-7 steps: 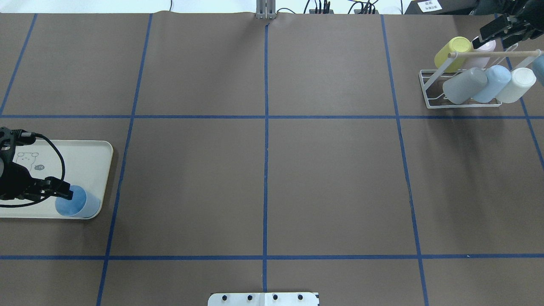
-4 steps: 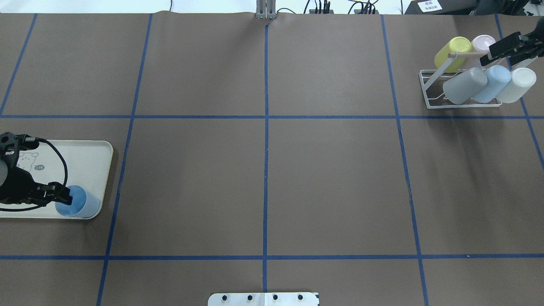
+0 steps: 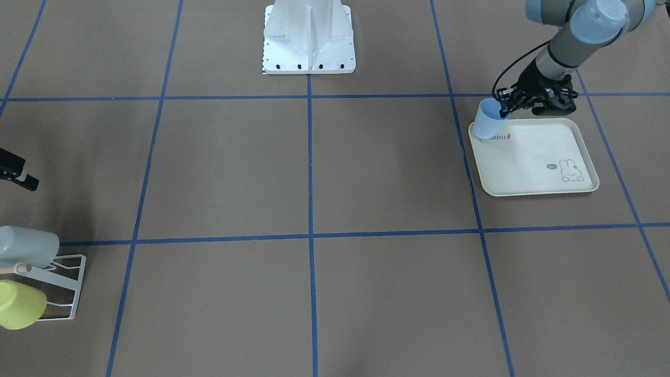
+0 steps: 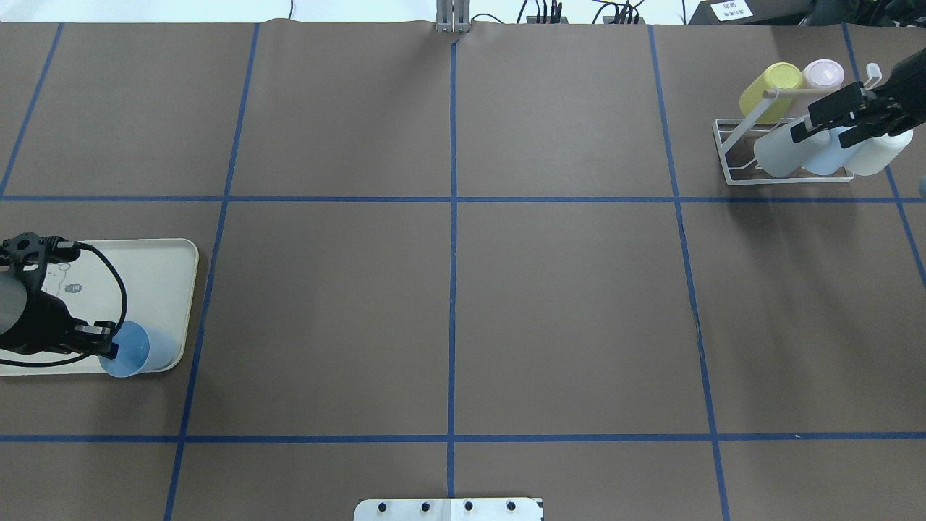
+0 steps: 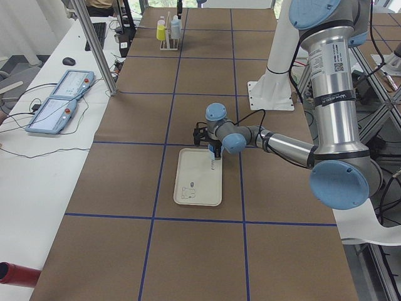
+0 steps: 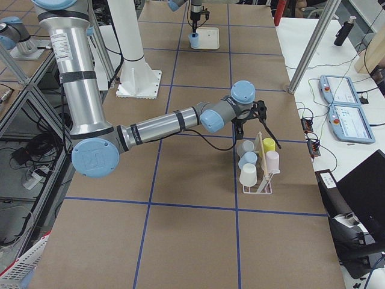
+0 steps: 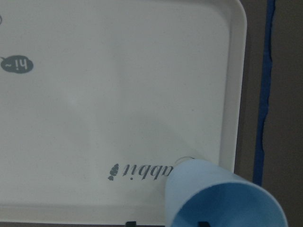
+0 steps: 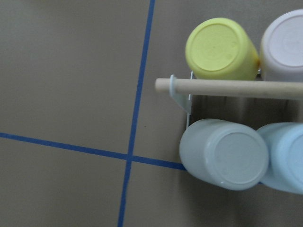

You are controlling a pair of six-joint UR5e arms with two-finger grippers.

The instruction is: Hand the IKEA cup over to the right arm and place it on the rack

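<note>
Blue IKEA cup (image 4: 139, 349) over a cream rabbit-print tray (image 4: 148, 286), at the tray corner nearest the robot's base and the desk's (image 4: 579, 311) middle. The cup is tilted, its mouth towards the left gripper (image 4: 110, 347). Whether its base touches the tray cannot be told. The left fingers are closing on the cup's wall at the rim, one finger inside and one outside. The white wire rack (image 4: 729, 155) with its wooden dowel (image 8: 227, 88) stands well apart from the tray, at the desk's opposite end. It carries a yellow cup (image 4: 770, 88), a lilac cup (image 4: 823, 72), a grey cup (image 8: 225, 153), a pale blue one and a white one. Equally far from the tray, the right gripper (image 4: 801, 121) hangs above the rack, fingers spread and holding nothing.
</note>
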